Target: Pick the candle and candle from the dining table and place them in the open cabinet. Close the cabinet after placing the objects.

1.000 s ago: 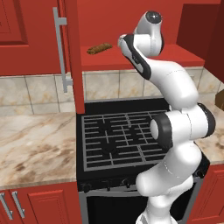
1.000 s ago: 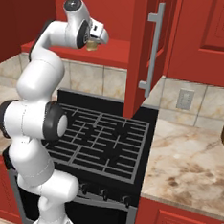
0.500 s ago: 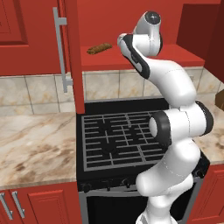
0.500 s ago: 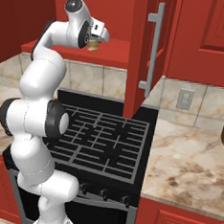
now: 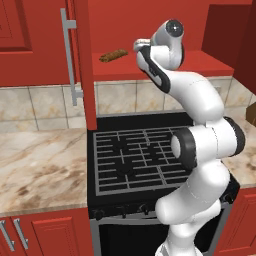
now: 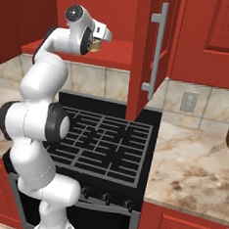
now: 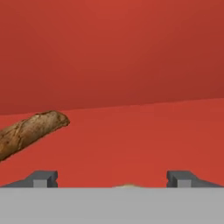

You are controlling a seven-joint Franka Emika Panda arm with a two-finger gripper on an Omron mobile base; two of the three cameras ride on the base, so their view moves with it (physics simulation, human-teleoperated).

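I have the white arm reaching up into the open red wall cabinet (image 5: 30,45) above the black gas stove (image 5: 135,160). In the hand view the two-finger gripper (image 7: 113,178) has its dark fingertips (image 7: 41,178) spread wide, one at each lower corner, with the red shelf (image 7: 131,140) of the cabinet stretching ahead of them. A thin pale sliver of something shows right between the tips at the bottom edge, too little for me to say what it is.

From the right base camera I see a small golden-tan cylindrical candle (image 6: 95,47) just below the hand, sitting at the front of the shelf. I cannot tell from here whether the fingers touch it, though they stand too far apart to be squeezing it.

A brown elongated lump (image 7: 27,132) lies on the shelf to the left of the gripper, well apart from it; the left base camera shows it there too, towards the left cabinet door. That door hangs open, its long silver bar handle (image 5: 70,55) facing me. The marbled beige stone countertop (image 5: 40,170) runs along either side of the stove.
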